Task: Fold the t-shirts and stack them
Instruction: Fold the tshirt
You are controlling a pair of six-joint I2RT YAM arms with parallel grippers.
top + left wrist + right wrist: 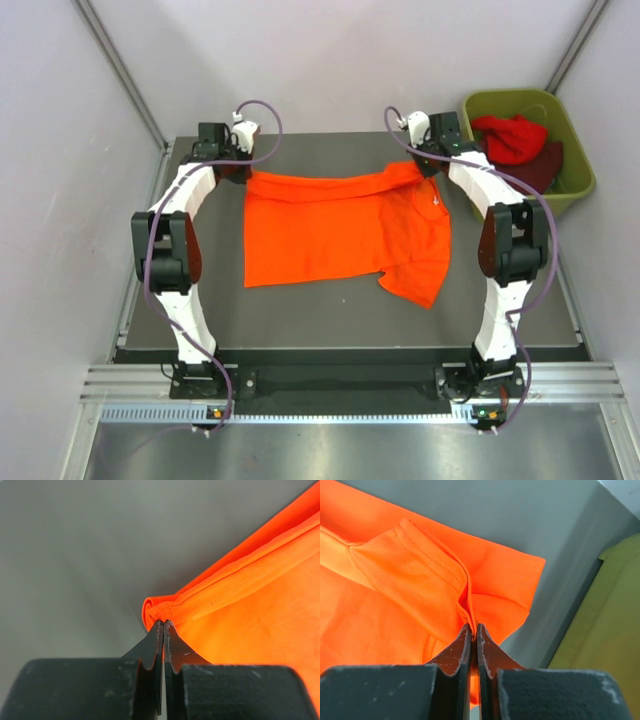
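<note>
A bright orange t-shirt (335,235) lies spread on the dark table, its far edge pulled taut between both grippers. My left gripper (240,172) is shut on the shirt's far left corner; in the left wrist view the gripper (163,624) pinches a rolled hem of the orange shirt (250,605). My right gripper (428,168) is shut on the far right part of the shirt; in the right wrist view the gripper (473,627) pinches a fold of the orange shirt (410,575) by a stitched seam. A red t-shirt (512,137) and a dark maroon t-shirt (540,165) lie in the tub.
An olive-green plastic tub (572,150) stands at the table's far right corner, its side showing in the right wrist view (607,630). Grey walls close in left, right and behind. The table's bare surface (330,320) runs in front of the shirt.
</note>
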